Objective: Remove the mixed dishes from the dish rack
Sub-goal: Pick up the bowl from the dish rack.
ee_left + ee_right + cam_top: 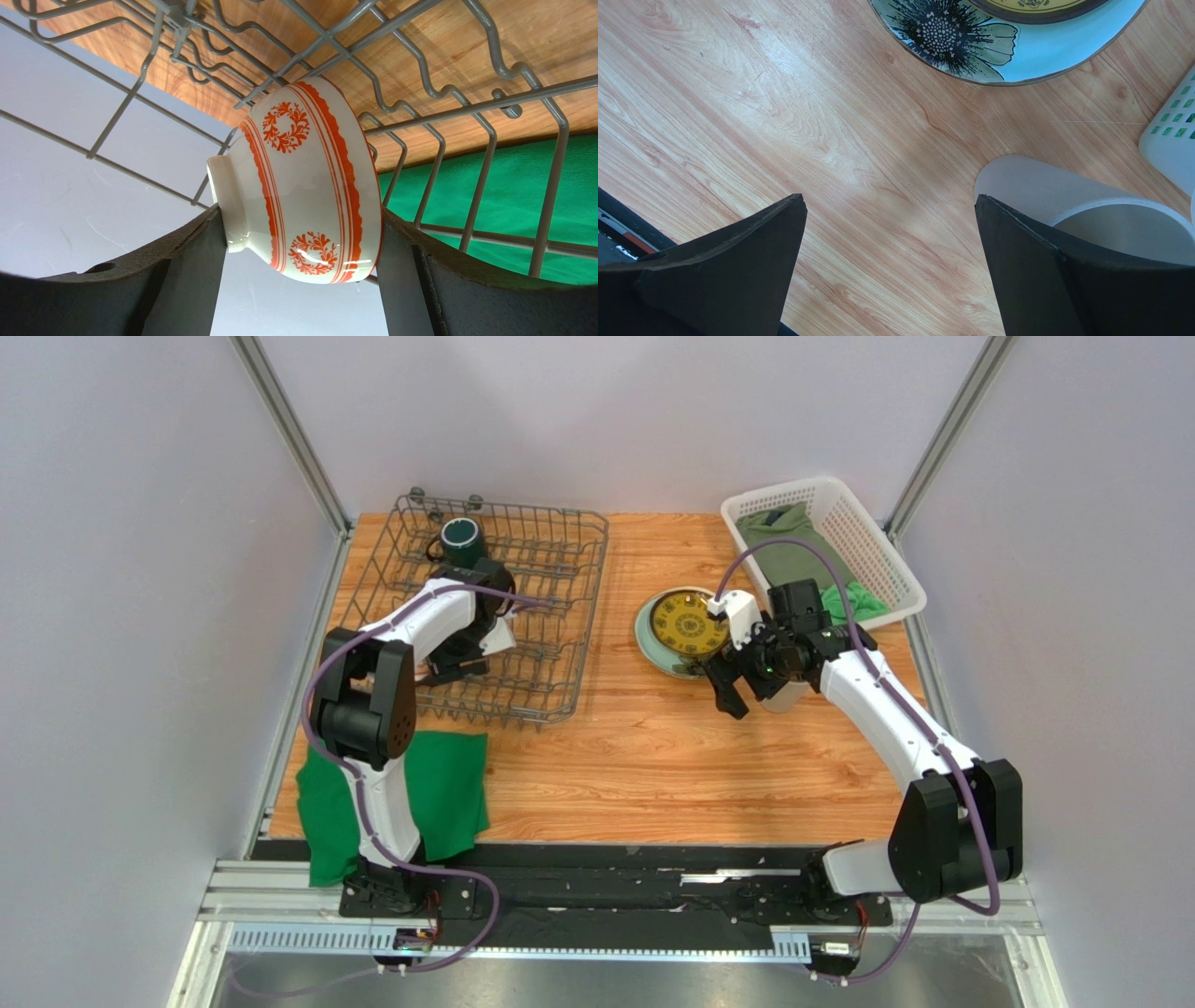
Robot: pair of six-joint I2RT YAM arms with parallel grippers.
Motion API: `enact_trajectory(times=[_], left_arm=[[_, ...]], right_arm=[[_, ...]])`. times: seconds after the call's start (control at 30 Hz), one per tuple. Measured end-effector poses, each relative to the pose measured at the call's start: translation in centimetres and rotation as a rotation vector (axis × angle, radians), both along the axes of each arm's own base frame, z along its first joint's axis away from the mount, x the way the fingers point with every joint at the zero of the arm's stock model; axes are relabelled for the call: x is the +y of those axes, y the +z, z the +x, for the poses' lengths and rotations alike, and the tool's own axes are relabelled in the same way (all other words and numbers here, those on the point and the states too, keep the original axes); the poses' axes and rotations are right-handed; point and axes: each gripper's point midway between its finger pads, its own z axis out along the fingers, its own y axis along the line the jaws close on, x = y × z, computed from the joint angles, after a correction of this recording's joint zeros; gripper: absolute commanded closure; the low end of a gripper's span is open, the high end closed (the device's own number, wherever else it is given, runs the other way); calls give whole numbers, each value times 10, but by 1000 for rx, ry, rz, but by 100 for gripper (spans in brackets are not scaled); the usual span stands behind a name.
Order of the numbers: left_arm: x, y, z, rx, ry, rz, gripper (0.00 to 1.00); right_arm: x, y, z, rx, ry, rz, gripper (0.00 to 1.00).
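**Left side ready to lift out**

My left jaws were clenched foot-to-rim on the small red-and-white bowl, which lay tipped on its side in the near half of the dish rack. I judged the exit was straight up. My right jaws hung released over the table, beside the beige cup.

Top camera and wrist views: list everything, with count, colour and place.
dish rack: one, dark grey, far left.
mug: one, dark green, rack's far corner.
patterned bowl: one, red-and-white, inside rack.
teal plate: one, pale, floral, centre.
yellow plate: one, patterned, stacked on teal plate.
cup: one, beige, beside right fingers.
basket: one, white, far right.
cloths: at least two, green, basket and near left.
left fingers: two, dark, gripping bowl.
right fingers: two, dark, open.
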Motion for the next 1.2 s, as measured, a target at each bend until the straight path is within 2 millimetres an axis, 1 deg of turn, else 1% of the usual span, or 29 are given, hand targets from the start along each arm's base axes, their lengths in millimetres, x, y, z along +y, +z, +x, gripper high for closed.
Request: enact_trajectory(times=[0.27, 0.37, 0.5, 0.67, 0.77, 0.87, 1.03, 1.13, 1.2], left_arm=[[-2, 8, 5, -19, -2, -11, 100], [-6, 14, 8, -29, -3, -34, 100], [-13, 29, 16, -72, -4, -84, 100], [-24, 56, 23, -136, -7, -164, 100], [-32, 67, 25, -158, -3, -220, 100], [-42, 74, 26, -163, 6, -282, 100], [-64, 93, 30, -211, 20, -427, 100], [-80, 112, 30, -260, 30, -535, 100], [-90, 126, 28, -294, 37, -608, 100]], right_arm=[[0, -2, -2, 11, 1, -3, 1], [0, -2, -2, 13, 1, -4, 1], [-1, -2, -3, 15, 1, -4, 1], [0, -2, -3, 15, 2, -5, 1], [1, -2, -3, 15, 5, -6, 1], [1, -2, -3, 14, 4, -8, 1], [3, 2, -2, 12, -7, 7, 1], [7, 13, 0, -13, -30, 40, 1], [10, 27, 4, -55, -50, 76, 1]])
